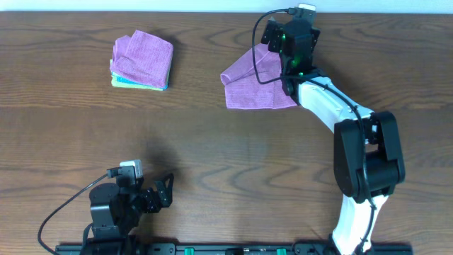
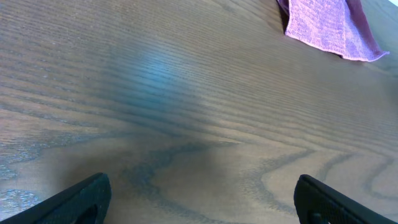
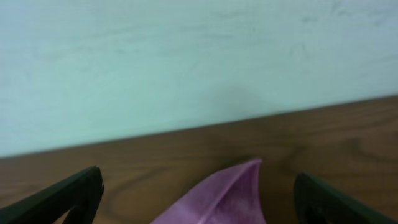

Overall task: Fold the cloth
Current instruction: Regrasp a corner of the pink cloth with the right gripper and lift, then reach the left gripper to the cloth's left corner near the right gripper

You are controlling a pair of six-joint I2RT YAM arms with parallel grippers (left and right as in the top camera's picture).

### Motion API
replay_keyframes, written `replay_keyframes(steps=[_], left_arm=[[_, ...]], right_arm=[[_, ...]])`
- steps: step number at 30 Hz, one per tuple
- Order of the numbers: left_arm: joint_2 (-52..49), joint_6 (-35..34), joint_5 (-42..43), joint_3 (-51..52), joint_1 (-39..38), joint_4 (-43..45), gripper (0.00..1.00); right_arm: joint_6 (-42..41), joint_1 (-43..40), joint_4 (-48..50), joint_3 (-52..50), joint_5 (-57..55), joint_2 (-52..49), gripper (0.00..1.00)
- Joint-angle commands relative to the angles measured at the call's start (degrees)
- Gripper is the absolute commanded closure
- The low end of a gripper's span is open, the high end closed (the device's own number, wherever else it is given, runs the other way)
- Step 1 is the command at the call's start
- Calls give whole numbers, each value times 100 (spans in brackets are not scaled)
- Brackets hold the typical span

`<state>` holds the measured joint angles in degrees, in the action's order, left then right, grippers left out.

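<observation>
Found purple cloth [image 1: 255,88] at far side of table [image 1: 212,142], half folded, one corner peaked up between wide-spread fingers of right gripper [image 3: 199,199], not pinched. Noted left gripper [image 2: 199,199] spread too, idle near front edge, well apart. Judged risk: closing off-centre, missing corner or snagging one layer, skewing fold.

Cloth [image 1: 251,88]: terry weave, matt, nubbly. Table [image 1: 212,142]: wood grain, smooth, slight sheen.

The wooden table [image 1: 212,142] carries a purple cloth [image 1: 251,93] and, well apart, a stack of folded cloths [image 1: 141,60].
</observation>
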<state>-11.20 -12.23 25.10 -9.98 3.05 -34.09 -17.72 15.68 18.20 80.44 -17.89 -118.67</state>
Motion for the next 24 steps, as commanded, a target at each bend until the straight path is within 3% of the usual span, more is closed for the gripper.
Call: replay_keyframes(steps=[1, 6, 11, 14, 24], left_arm=[[-4, -26, 4, -79, -13, 0, 5], [-4, -114, 44, -79, -13, -70, 5], [-22, -988, 48, -146, -13, -20, 5], [-223, -1045, 96, -450, -24, -105, 5], [-2732, -966, 22, -2428, -157, -732, 5]], right_arm=[[109, 125, -365, 17, 48, 90, 1], [-116, 367, -2330, 17, 94, 649, 1], [-691, 271, -3976, 15, 76, 962, 1], [-1252, -28, -4708, 4, 81, 946, 1], [-1613, -1252, -5198, 0, 1622, 946, 1]])
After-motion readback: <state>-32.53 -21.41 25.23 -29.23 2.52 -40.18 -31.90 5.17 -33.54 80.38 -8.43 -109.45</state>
